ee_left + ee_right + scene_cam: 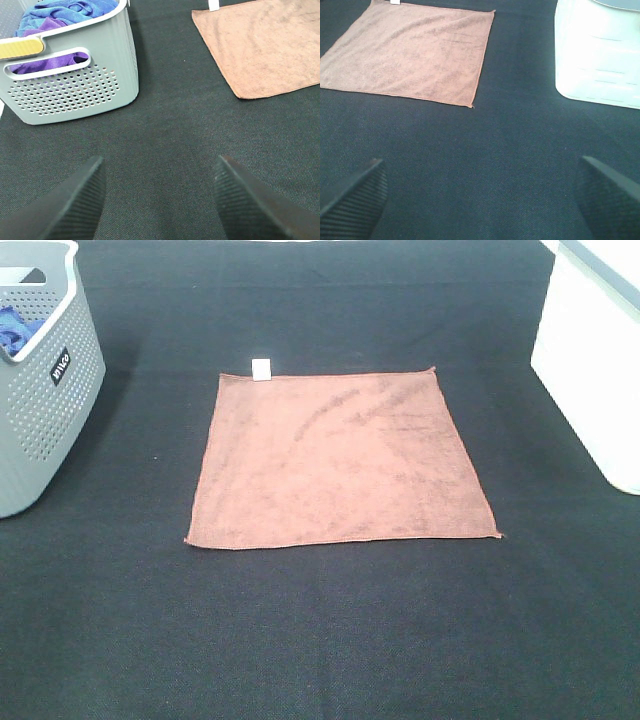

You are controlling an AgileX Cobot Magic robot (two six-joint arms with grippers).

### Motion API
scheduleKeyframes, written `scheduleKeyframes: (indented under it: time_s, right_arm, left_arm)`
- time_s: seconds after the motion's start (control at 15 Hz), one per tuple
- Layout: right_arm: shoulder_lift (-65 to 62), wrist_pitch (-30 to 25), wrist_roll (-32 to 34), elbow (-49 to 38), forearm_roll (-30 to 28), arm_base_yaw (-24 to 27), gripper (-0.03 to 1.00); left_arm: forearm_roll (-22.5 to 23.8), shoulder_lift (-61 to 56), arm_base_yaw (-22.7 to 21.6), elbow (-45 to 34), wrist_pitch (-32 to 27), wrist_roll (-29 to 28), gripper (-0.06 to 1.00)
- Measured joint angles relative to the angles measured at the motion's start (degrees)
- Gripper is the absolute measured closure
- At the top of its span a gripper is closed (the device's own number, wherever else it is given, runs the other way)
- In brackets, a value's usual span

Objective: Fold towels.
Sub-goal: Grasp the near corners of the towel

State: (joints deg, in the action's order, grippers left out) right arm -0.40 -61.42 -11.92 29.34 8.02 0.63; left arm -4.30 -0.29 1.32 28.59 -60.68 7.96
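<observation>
A rust-brown towel (pixel 340 460) lies flat and spread out on the black table, with a small white tag (pixel 261 368) at its far left corner. It also shows in the left wrist view (pixel 265 45) and in the right wrist view (pixel 412 55). Neither arm shows in the exterior high view. My left gripper (pixel 160 200) is open and empty, over bare table between the basket and the towel's near left corner. My right gripper (pixel 480 200) is open and empty, over bare table off the towel's near right corner.
A grey perforated basket (pixel 45 390) stands at the left edge and holds blue and purple cloths (pixel 60 12). A white bin (pixel 595 360) stands at the right edge, also in the right wrist view (pixel 597 55). The table is covered in black cloth (pixel 320 640).
</observation>
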Motion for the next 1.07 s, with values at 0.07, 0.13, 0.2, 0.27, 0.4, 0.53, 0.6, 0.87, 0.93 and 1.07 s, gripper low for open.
scheduleKeyframes:
  time_s: [0.07,0.13,0.2,0.27,0.4,0.53,0.6,0.87,0.93,1.07]
  right_arm:
    - [0.0,0.0,0.0,0.0,0.0,0.0,0.02]
    - [0.0,0.0,0.0,0.0,0.0,0.0,0.02]
    - [0.0,0.0,0.0,0.0,0.0,0.0,0.02]
    - [0.0,0.0,0.0,0.0,0.0,0.0,0.02]
    - [0.0,0.0,0.0,0.0,0.0,0.0,0.02]
    - [0.0,0.0,0.0,0.0,0.0,0.0,0.02]
    - [0.0,0.0,0.0,0.0,0.0,0.0,0.02]
    - [0.0,0.0,0.0,0.0,0.0,0.0,0.02]
    - [0.0,0.0,0.0,0.0,0.0,0.0,0.02]
    - [0.0,0.0,0.0,0.0,0.0,0.0,0.02]
  left_arm:
    - [0.0,0.0,0.0,0.0,0.0,0.0,0.34]
    - [0.0,0.0,0.0,0.0,0.0,0.0,0.34]
    - [0.0,0.0,0.0,0.0,0.0,0.0,0.34]
    - [0.0,0.0,0.0,0.0,0.0,0.0,0.34]
    - [0.0,0.0,0.0,0.0,0.0,0.0,0.34]
    - [0.0,0.0,0.0,0.0,0.0,0.0,0.34]
    - [0.0,0.0,0.0,0.0,0.0,0.0,0.34]
    - [0.0,0.0,0.0,0.0,0.0,0.0,0.34]
    - [0.0,0.0,0.0,0.0,0.0,0.0,0.34]
    - [0.0,0.0,0.0,0.0,0.0,0.0,0.34]
